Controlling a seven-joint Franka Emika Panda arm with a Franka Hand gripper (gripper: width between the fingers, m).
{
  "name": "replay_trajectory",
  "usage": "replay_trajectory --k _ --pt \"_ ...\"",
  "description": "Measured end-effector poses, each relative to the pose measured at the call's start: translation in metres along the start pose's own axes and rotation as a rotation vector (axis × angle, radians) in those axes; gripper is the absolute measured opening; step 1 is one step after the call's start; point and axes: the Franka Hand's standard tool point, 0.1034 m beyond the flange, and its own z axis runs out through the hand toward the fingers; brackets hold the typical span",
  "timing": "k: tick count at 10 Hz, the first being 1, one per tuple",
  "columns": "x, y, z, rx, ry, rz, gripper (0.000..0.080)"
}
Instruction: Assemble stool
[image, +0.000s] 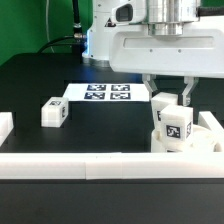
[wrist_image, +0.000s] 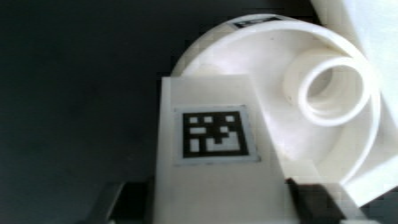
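Over the exterior view's right side of the matte black table (image: 40, 75), the two-finger gripper (image: 170, 102) is pinched onto a short, blocky white plastic leg (image: 172, 128). Its dark fingers (wrist_image: 128, 205) press against the leg's two flat sides (the square black-and-white tag (wrist_image: 215, 135) on the leg faces the wrist camera). The held leg stands upright against the round, rimmed white plastic seat (image: 209, 130), which lies just inside the long white bar (image: 90, 162) along the table edge nearest the exterior camera. Whether the leg's lower end sits in a socket cannot be told. The seat is smooth and slightly glossy, with a raised curved rim and one ring-shaped socket (wrist_image: 338, 92) showing in the wrist view. Three legs are in view: the held one, another just in front of it at the seat, and a third blocky white leg (image: 53, 113), which lies loose well apart toward the exterior view's left and also bears a tag. There is one seat. Beyond them lies the thin flat white marker board (image: 105, 93), printed with what look like four square tags in two rows.
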Motion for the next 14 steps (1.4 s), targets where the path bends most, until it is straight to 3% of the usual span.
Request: replay_trajectory --k 5,11,14 --pt "-0.0046 0.0048 0.0001 0.025 -0.045 0.59 0.0337" --pt "-0.0056 0.0055 0.0003 0.032 -0.069 0.951 0.0338" --pt "-0.0075 0.0073 -0.0001 0.068 -0.093 1.222 0.0338"
